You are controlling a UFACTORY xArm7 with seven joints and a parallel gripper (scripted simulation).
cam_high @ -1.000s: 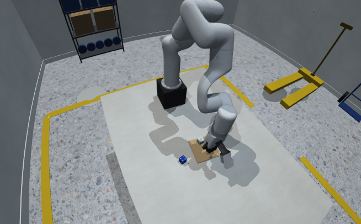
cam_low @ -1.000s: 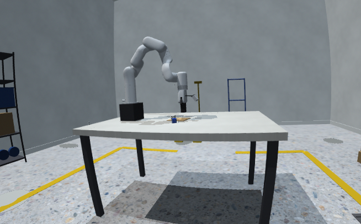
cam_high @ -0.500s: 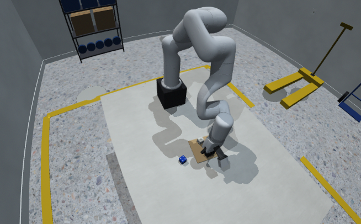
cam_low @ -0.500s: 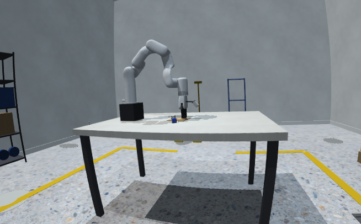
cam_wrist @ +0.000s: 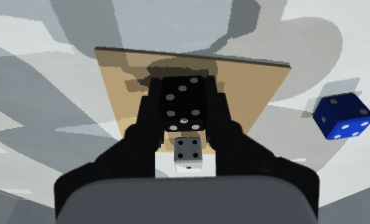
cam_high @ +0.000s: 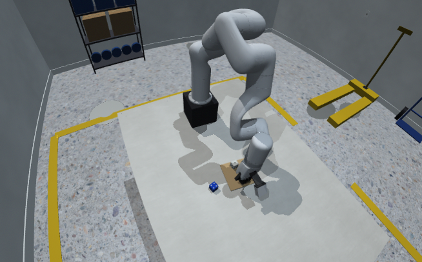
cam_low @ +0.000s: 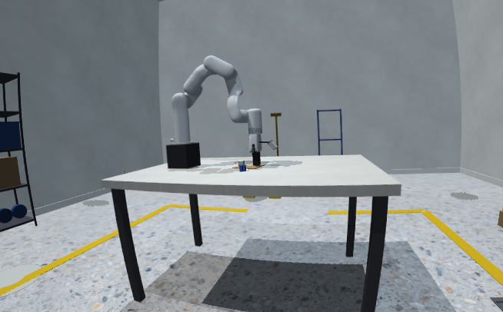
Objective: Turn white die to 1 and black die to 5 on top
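Observation:
My gripper [cam_wrist: 183, 91] is shut on the black die [cam_wrist: 182, 104], which sits between the two black fingers with several white pips facing the wrist camera. It is held low over the tan mat, near the mat's middle; I cannot tell whether it touches. In the top view the gripper [cam_high: 245, 177] stands over the mat [cam_high: 234, 175]. The white die [cam_wrist: 187, 151] lies at the mat's near edge, close under the wrist, one pip up; it also shows in the top view [cam_high: 234, 163]. The blue die [cam_wrist: 344, 116] lies on the table beside the mat, also in the top view [cam_high: 213, 186].
The arm's black base block [cam_high: 200, 110] stands at the back of the table. A shelf rack [cam_high: 108, 32], a yellow pallet jack [cam_high: 346, 100] and a blue hand truck [cam_high: 421, 117] stand on the floor away from the table.

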